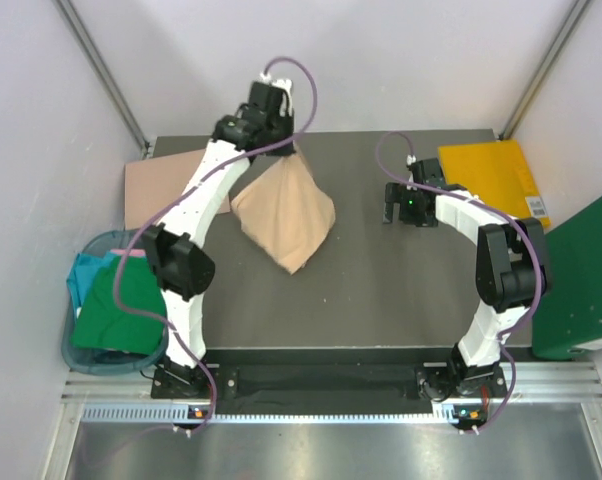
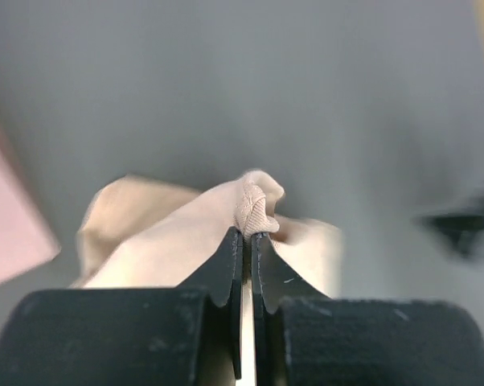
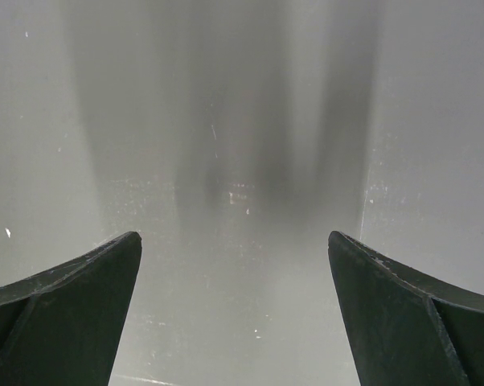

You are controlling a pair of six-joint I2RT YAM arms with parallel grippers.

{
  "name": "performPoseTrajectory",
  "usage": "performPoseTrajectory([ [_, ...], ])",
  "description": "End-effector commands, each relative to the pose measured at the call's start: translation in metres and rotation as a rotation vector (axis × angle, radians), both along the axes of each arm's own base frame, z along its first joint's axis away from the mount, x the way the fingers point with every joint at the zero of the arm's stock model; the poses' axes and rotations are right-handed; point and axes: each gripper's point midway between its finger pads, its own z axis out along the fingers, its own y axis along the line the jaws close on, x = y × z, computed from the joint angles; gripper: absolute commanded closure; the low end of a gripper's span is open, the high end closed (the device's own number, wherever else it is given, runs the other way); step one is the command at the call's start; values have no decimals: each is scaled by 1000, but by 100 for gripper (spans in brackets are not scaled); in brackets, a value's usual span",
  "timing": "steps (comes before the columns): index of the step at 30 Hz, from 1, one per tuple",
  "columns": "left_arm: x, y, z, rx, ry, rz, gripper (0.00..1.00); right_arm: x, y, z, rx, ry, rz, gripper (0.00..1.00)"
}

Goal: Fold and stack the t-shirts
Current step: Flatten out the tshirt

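The light beige t-shirt (image 1: 286,212) hangs in a cone from its top corner, its lower part resting on the dark table (image 1: 381,290). My left gripper (image 1: 292,143) is shut on that top corner at the back of the table. In the left wrist view the jaws (image 2: 248,235) pinch a bunched fold of the beige cloth (image 2: 157,233). My right gripper (image 1: 393,206) is open and empty, low over the table right of the shirt. The right wrist view shows only its spread fingers (image 3: 73,301) over bare table.
A folded pinkish shirt (image 1: 156,190) lies at the table's back left and shows in the left wrist view (image 2: 9,233). A folded yellow cloth (image 1: 491,172) lies at the back right. A green shirt (image 1: 116,310) fills a teal basket (image 1: 81,270) off the left edge. A green panel (image 1: 581,280) stands right.
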Motion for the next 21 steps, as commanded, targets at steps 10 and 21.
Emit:
performPoseTrajectory([
  [10,-111,-170,258,-961,-234,-839,100,29,-33,35,24,-97,-132,0],
  [21,-103,-8,364,-1010,-497,-606,100,26,-74,27,17,-90,-220,0],
])
